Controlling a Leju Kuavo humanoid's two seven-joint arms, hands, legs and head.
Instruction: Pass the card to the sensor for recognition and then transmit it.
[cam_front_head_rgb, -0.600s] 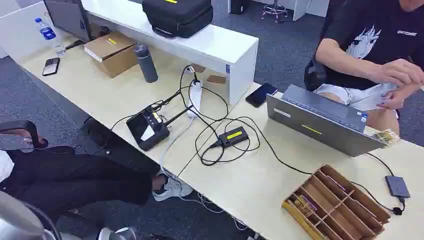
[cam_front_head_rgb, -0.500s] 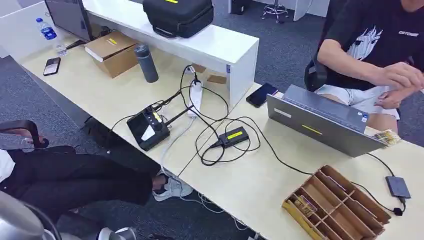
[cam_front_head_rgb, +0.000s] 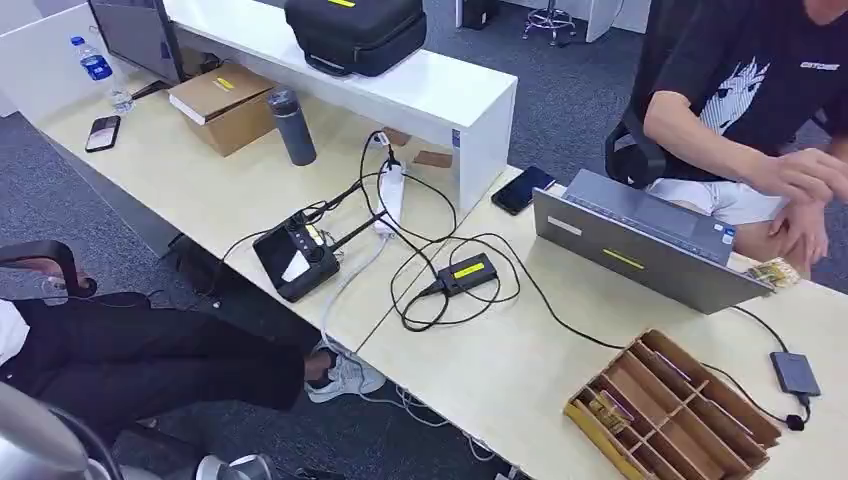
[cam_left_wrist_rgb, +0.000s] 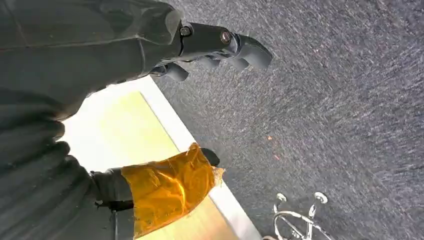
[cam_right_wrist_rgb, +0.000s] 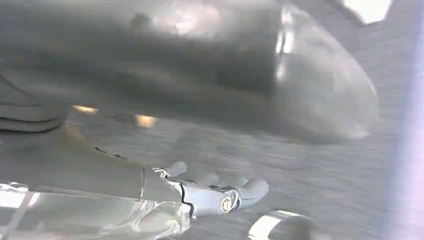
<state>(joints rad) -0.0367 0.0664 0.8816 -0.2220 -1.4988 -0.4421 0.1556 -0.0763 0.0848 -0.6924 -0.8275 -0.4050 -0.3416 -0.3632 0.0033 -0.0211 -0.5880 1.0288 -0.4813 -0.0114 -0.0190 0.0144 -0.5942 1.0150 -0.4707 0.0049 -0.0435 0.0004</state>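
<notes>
A brown cardboard divider tray (cam_front_head_rgb: 745, 420) lies at the desk's near right, with cards (cam_front_head_rgb: 610, 408) standing in its slots. Beside it sits a small grey sensor box (cam_front_head_rgb: 795, 373) on a black cable. My left hand (cam_left_wrist_rgb: 150, 50) hangs over grey carpet, fingers (cam_left_wrist_rgb: 235, 47) apart from the orange-taped thumb (cam_left_wrist_rgb: 165, 185), holding nothing. My right hand (cam_right_wrist_rgb: 200, 192) also hangs low over the floor, fingers (cam_right_wrist_rgb: 245, 189) loosely spread and empty. Both hands are far from the tray and the sensor.
A grey laptop (cam_front_head_rgb: 640, 240) stands behind the tray, a small patterned stack (cam_front_head_rgb: 775, 272) at its right end. A person (cam_front_head_rgb: 760, 90) sits beyond it. Cables, a power brick (cam_front_head_rgb: 465, 272), a black device (cam_front_head_rgb: 297, 258) and a phone (cam_front_head_rgb: 522, 189) lie mid-desk. A seated person's legs (cam_front_head_rgb: 150, 355) are at left.
The person behind the laptop has shifted their hands to the right and lower. My arms hang as before.
</notes>
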